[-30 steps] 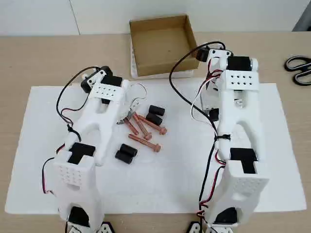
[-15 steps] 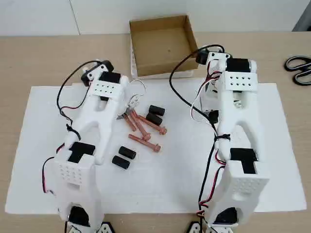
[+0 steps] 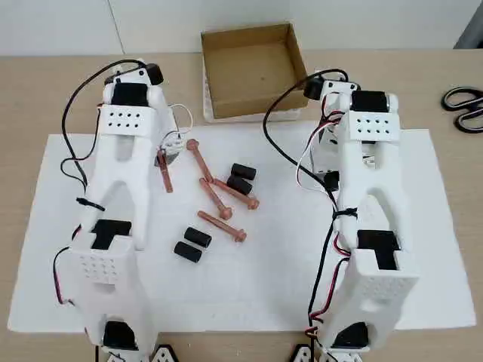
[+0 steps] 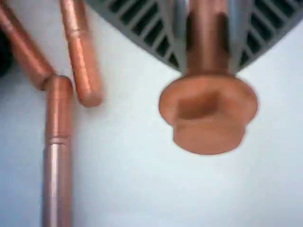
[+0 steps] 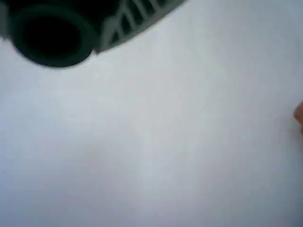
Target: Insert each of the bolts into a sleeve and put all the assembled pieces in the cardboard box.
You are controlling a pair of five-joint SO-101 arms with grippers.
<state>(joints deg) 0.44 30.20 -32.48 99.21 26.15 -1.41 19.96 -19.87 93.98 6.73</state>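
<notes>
Since the earlier frames, the left arm has swung toward the upper left of the high view and lifted one bolt out of the cluster. The bolts left behind lie much as before.

The left gripper (image 4: 207, 42) is clenched on the held bolt (image 4: 208, 113), with its jaws on the shaft just behind the flanged head, which sticks out past the tips. In the high view this bolt (image 3: 164, 172) hangs left of centre, above the white mat (image 3: 423, 226). The loose bolts (image 3: 223, 197) lie just to its right, near centre. Four sleeves (image 3: 241, 178) lie in two pairs, right of and below them.

The right gripper (image 5: 71, 19) appears to grip a fifth sleeve (image 5: 51, 40), whose open bore faces the camera. The cardboard box (image 3: 213, 79) sits at top centre with no pieces in it.

The bolt looks rigid, light and smooth, so it should take a firm pinch without harm. It could twist or slip if it is pushed in off-axis. A hold on the shaft close to the head seems best. I cannot tell how much plain shaft stands free behind the jaws for entering the sleeve.
</notes>
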